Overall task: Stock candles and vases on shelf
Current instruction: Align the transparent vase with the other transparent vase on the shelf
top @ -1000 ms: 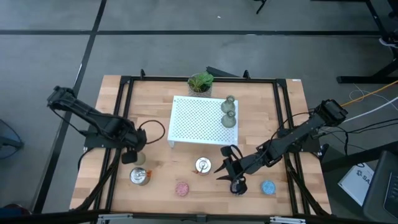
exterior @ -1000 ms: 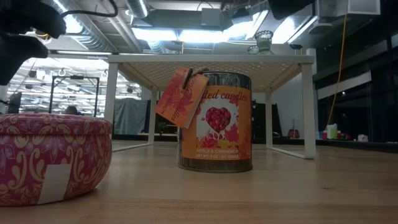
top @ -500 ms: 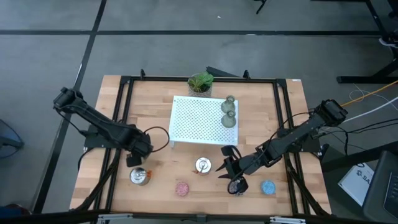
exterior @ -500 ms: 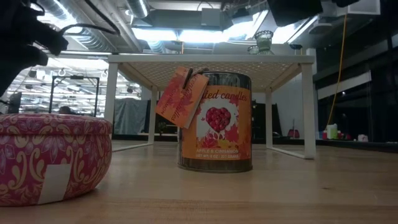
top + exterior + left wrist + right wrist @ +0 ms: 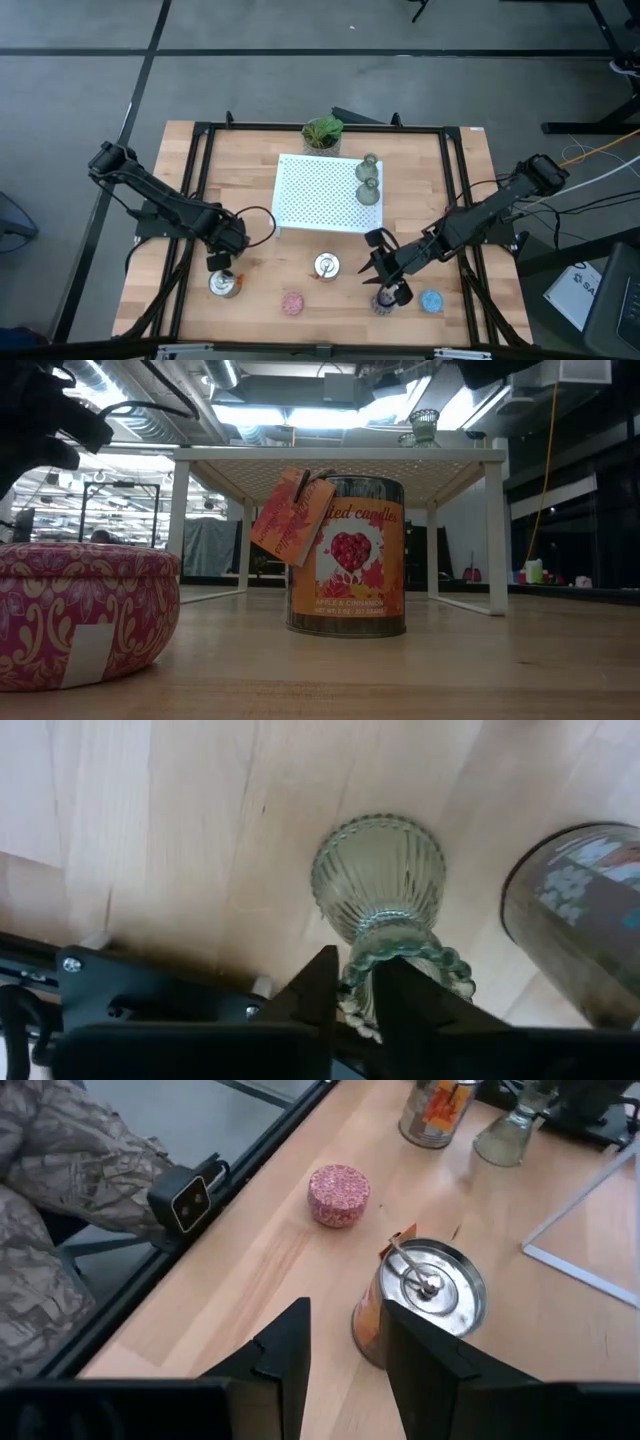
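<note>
An olive-green vase (image 5: pixel 378 875) stands on the wooden table at the near left, with my left gripper (image 5: pixel 352 982) (image 5: pixel 218 262) shut on its top from above. A silver tin candle (image 5: pixel 225 285) stands right next to it. Two more vases (image 5: pixel 368 180) stand on the white shelf (image 5: pixel 320 195). My right gripper (image 5: pixel 345 1350) (image 5: pixel 375 265) hangs open, slanting down toward the tagged tin candle (image 5: pixel 428 1298). A dark candle (image 5: pixel 383 303) sits below it. A pink candle (image 5: pixel 292 302) and a light blue candle (image 5: pixel 432 300) lie near the front edge. My left gripper has the vase's beaded rim (image 5: pixel 356 992) between its two fingers, which point straight down. One finger seems to stand in the mouth and the other outside it. The vase stands upright with its base on the table.
A leafy potted plant (image 5: pixel 322 132) stands behind the shelf. A black frame rail (image 5: pixel 200 190) runs round the table. A small camera (image 5: pixel 190 1200) sits at the near edge, and a person's patterned sleeve (image 5: pixel 70 1170) shows just beyond it.
My left gripper has moved toward the near edge and come down over the vase beside the tin candle. My right gripper has moved a little toward the table's right, still over the dark candle, which now shows partly uncovered on the table.
</note>
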You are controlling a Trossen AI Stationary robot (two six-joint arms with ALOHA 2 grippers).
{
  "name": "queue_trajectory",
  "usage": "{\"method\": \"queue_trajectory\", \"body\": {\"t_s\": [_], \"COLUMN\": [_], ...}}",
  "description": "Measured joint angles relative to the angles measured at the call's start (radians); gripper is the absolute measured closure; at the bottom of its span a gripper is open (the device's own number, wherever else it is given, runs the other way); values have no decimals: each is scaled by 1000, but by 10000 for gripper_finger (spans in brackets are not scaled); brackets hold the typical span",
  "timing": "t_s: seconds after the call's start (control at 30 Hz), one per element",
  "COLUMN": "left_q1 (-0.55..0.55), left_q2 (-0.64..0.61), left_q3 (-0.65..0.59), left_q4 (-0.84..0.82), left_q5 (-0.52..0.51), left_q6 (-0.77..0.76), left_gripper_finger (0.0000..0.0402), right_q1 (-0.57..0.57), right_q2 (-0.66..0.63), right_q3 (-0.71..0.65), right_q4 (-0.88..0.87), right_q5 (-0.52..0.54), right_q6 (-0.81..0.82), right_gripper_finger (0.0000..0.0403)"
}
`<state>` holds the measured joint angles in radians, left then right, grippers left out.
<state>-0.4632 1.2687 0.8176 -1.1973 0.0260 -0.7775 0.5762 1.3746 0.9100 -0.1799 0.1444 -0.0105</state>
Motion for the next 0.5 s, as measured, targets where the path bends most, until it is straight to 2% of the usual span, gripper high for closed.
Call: {"method": "queue_trajectory", "body": {"t_s": [0.03,0.23,0.5], "left_q1": [0,0,0], "left_q2": [-3,-61,-158], "left_q3": [2,-1,-1], "left_q4": [2,25,18], "left_q5": [2,-32,-88], "left_q6": [-3,-80,-178], "left_gripper_finger": [371,375,379], "right_q1": [1,1,1], "right_q2": [-12,-97,-171], "right_q3": [0,0,0], "right_q4": [-13,-90,-160], "right_q5": [-3,-74,-97], "right_q6": [9,30,39], "right_gripper_finger": [279,279,279]}}
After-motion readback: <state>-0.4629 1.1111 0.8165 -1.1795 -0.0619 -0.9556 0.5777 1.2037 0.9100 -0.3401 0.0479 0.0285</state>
